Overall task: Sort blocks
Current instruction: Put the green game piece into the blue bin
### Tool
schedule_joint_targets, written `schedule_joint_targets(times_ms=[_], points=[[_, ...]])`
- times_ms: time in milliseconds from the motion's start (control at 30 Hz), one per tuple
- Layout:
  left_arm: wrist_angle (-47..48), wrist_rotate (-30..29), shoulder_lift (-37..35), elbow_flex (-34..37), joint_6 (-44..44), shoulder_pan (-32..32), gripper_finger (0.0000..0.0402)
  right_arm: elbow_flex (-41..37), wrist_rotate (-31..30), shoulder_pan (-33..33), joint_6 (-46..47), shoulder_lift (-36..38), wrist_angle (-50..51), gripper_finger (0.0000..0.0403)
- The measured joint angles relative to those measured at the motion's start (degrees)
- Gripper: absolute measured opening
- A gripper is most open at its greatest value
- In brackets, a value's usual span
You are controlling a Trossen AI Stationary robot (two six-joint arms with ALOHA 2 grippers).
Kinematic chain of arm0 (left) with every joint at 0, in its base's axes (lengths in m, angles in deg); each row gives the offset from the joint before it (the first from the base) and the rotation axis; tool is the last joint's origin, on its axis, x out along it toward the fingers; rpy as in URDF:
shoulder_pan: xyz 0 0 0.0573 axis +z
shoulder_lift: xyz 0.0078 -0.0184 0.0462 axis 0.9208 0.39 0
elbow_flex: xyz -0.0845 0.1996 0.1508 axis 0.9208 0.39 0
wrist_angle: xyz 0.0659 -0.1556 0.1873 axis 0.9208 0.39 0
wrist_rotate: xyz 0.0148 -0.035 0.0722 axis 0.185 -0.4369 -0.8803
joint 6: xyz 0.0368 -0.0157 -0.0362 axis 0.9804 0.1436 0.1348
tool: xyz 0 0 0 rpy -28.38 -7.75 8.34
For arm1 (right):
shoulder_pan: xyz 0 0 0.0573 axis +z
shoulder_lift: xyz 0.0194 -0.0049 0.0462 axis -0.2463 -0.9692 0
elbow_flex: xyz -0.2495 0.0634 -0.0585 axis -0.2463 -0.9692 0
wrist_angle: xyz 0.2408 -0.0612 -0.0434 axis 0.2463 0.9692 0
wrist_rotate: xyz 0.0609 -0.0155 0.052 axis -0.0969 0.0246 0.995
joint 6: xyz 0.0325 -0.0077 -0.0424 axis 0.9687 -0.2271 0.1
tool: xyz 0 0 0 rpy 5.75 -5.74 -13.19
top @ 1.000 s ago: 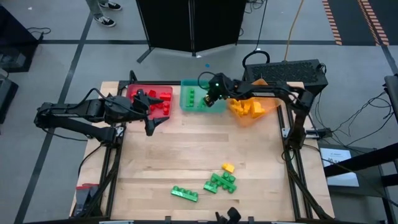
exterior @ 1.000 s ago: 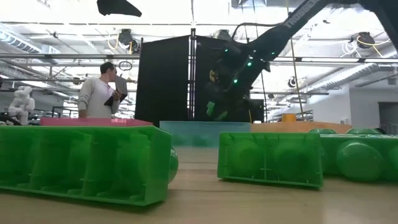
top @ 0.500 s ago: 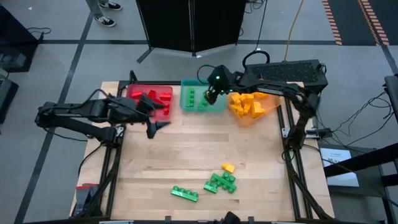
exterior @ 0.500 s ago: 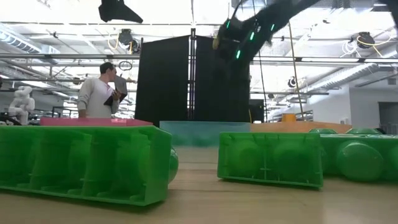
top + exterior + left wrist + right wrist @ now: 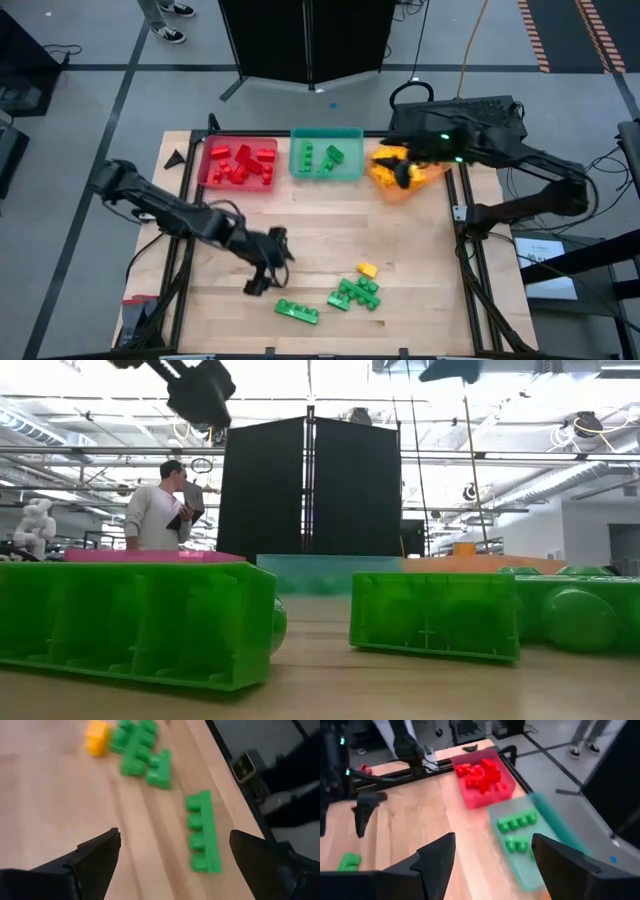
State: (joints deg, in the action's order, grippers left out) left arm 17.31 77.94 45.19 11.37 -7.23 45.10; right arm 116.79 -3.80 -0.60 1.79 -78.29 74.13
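While our left gripper (image 5: pixel 266 268) hangs wide open above the table (image 5: pixel 320 230), the long green block (image 5: pixel 297 311) lies just ahead of it, running nearly crosswise; our right gripper (image 5: pixel 400 178), fingers parted, hovers over the orange tray (image 5: pixel 425 180), well apart.

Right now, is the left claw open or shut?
Open. In the left wrist view the left claw has its two dark fingers spread wide with nothing between them, above the long green block.
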Motion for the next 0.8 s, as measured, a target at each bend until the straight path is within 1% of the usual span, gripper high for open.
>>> schedule_joint_targets(times_ms=[100, 233, 333, 467, 600, 800], points=[[-4.7, 0.1, 3.7, 0.0, 1.5, -1.1, 0.0373, 0.0, -3.2, 2.3, 3.5, 3.4, 5.3, 0.0258], [-11.3, 1.0, 7.0, 0.0, 3.0, -0.9, 0.0373, 0.0, -4.8, 4.4, 6.7, 5.0, 10.9, 0.0258], [-14.9, 2.3, 9.9, 0.0, 2.0, -1.7, 0.0373, 0.0, -4.9, 5.7, 7.9, 5.1, 12.5, 0.0258], [-19.6, 2.6, 13.2, 0.0, -1.7, -4.0, 0.0373, -0.1, -5.0, 7.6, 8.1, 4.8, 12.4, 0.0258], [-22.7, -0.7, 15.7, 0.0, -5.4, -6.0, 0.0373, -0.1, -5.2, 8.6, 7.9, 4.7, 12.4, 0.0258], [-24.1, -4.4, 18.8, 0.0, -12.3, -8.8, 0.0373, -0.1, -5.3, 8.8, 8.0, 4.4, 13.4, 0.0258]])
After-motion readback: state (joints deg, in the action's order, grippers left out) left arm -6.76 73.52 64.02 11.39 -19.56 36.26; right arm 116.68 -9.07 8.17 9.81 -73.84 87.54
